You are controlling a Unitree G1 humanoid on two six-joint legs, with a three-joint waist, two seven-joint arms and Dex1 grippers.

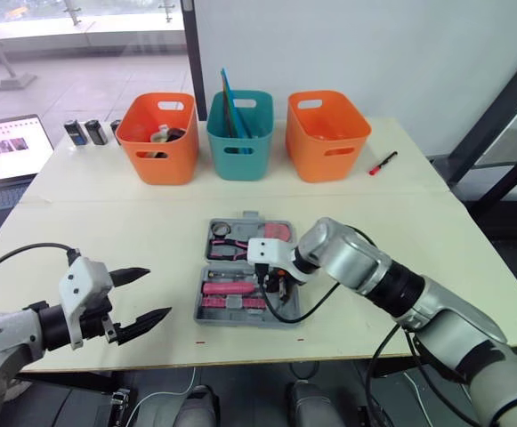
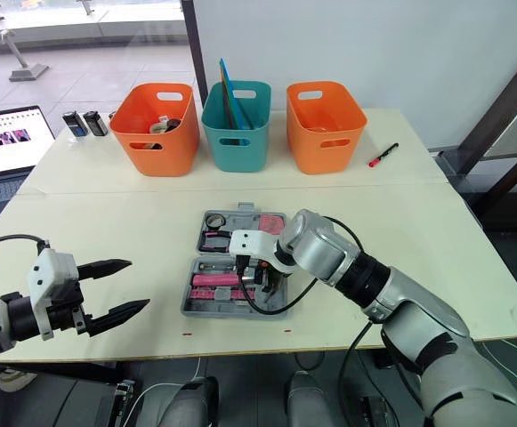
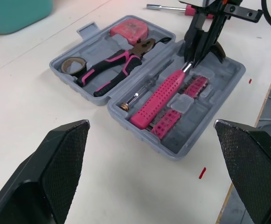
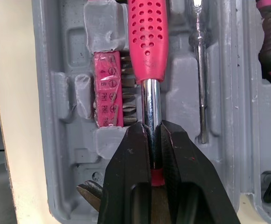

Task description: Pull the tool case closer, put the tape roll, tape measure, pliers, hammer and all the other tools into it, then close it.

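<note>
The grey tool case (image 1: 240,321) lies open near the table's front middle. Its far half holds the tape roll (image 1: 220,229), the pink-handled pliers (image 1: 227,251) and the pink tape measure (image 1: 278,231). In the near half lie the hammer (image 3: 161,95) with its pink handle, a thin metal bar (image 3: 144,91) and pink bit holders (image 3: 168,123). My right gripper (image 1: 271,283) is down in the case, shut on the hammer's steel shaft (image 4: 150,102) just behind the head. My left gripper (image 1: 158,292) hovers open and empty to the left of the case.
At the table's back stand an orange bin (image 1: 158,138), a teal bin (image 1: 240,133) and a second orange bin (image 1: 327,133). A red marker pen (image 1: 383,163) lies back right. A laptop (image 1: 4,151) and small dark boxes (image 1: 84,132) are at the back left.
</note>
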